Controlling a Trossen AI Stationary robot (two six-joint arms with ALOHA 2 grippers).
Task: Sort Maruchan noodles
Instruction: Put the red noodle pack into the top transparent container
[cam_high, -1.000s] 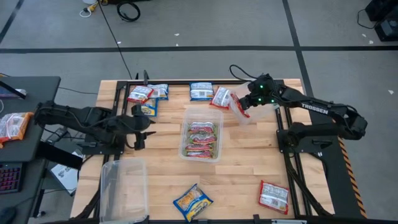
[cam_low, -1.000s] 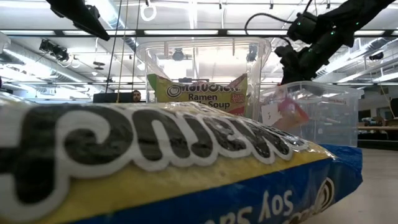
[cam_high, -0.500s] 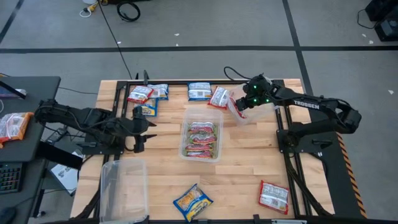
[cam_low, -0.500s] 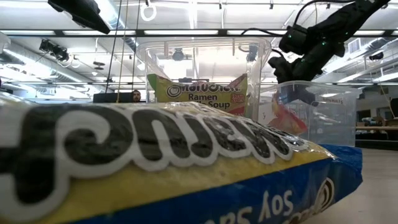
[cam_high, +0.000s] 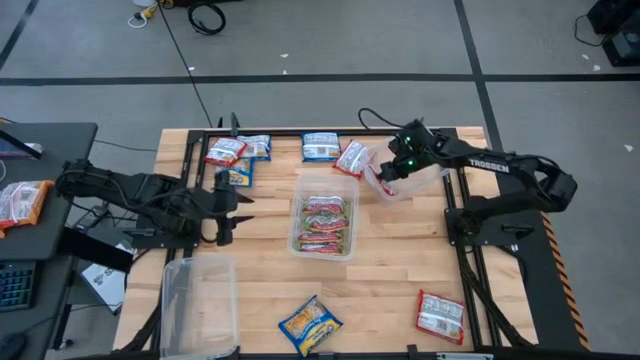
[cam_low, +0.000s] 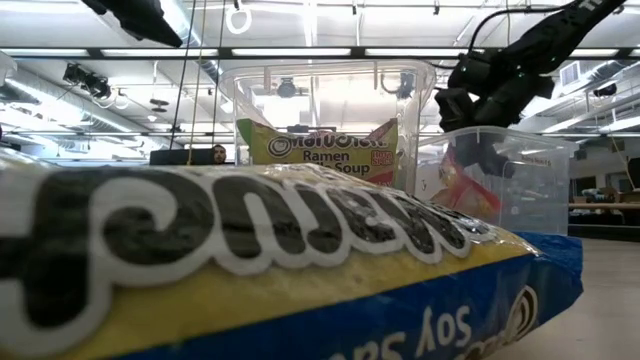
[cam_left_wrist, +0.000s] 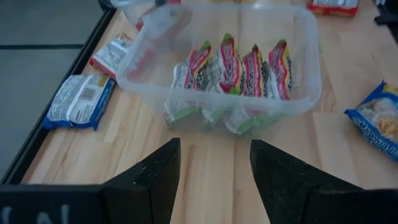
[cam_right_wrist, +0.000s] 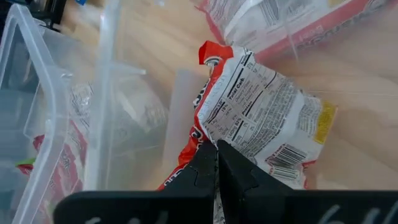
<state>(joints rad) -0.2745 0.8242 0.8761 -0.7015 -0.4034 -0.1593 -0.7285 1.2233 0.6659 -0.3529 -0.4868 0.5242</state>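
Observation:
My right gripper (cam_high: 385, 177) is shut on a red-and-white noodle packet (cam_right_wrist: 261, 124) and reaches into a clear tub (cam_high: 405, 182) at the table's far right. In the low view the packet (cam_low: 465, 190) shows tilted behind the tub's wall. My left gripper (cam_left_wrist: 214, 168) hangs open over the table's left side, facing the centre tub (cam_high: 323, 213), which holds several silvery green-pink packets (cam_left_wrist: 236, 65). More packets lie flat along the far edge (cam_high: 323, 146) and near the front edge (cam_high: 310, 325). My right gripper pinches the red-and-white packet between its two shut fingers at one long edge (cam_right_wrist: 214, 140). The fingers slant down into the tub from above. The packet sits tilted inside the tub with its printed back up. Whether its far end rests on the tub's floor, I cannot tell.
An empty clear tub (cam_high: 198, 295) stands at the near left corner. A red packet (cam_high: 354, 157) lies just left of the right tub, and another (cam_high: 440, 313) lies at the near right. Red and blue packets (cam_high: 237, 155) cluster at the far left. A blue-and-yellow packet (cam_low: 250, 260) fills the low view's foreground.
My right gripper has gone down into the right tub with the red-and-white packet and its wrist has turned. The packet now stands lower and more tilted inside the tub.

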